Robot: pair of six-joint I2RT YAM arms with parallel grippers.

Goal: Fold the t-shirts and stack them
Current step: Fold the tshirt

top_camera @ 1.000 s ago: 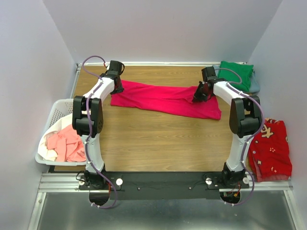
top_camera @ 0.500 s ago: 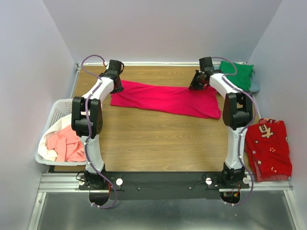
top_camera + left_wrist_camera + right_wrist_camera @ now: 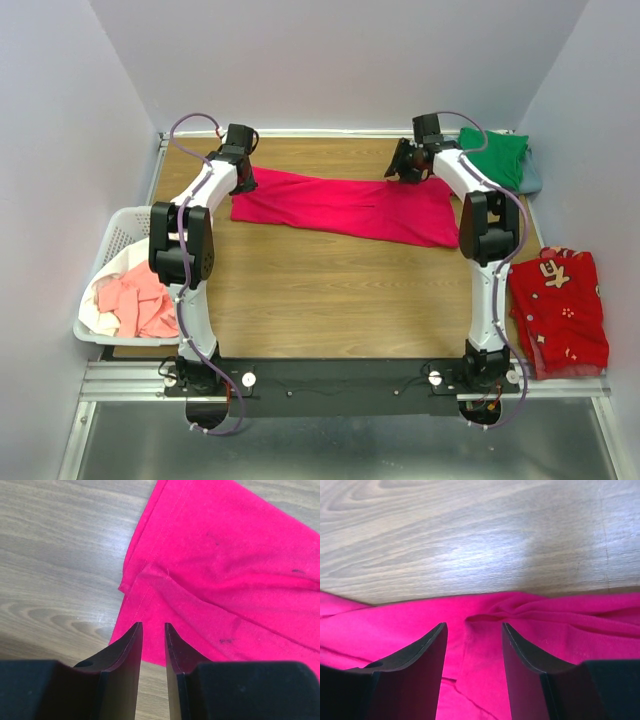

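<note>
A crimson-pink t-shirt (image 3: 345, 205) lies as a long folded strip across the back of the wooden table (image 3: 320, 290). My left gripper (image 3: 243, 183) hovers at its left end. In the left wrist view its jaws (image 3: 153, 630) stand a little apart with nothing between them, the shirt's corner (image 3: 150, 580) just ahead. My right gripper (image 3: 398, 172) is over the shirt's far right edge. It (image 3: 472, 630) is open, straddling a small ridge of cloth (image 3: 485, 617) without pinching it. A green t-shirt (image 3: 495, 155) lies folded at the back right on a grey-blue one (image 3: 533, 178).
A white lattice basket (image 3: 105, 250) at the left edge holds salmon-pink (image 3: 140, 300) and white (image 3: 100, 322) t-shirts. A red patterned cloth (image 3: 563, 310) lies beyond the table's right edge. Grey walls close in the back and both sides.
My right gripper has let go of the crimson-pink shirt's lifted fold, opened, and moved toward the far edge. The cloth now lies flat. The left arm has not moved.
</note>
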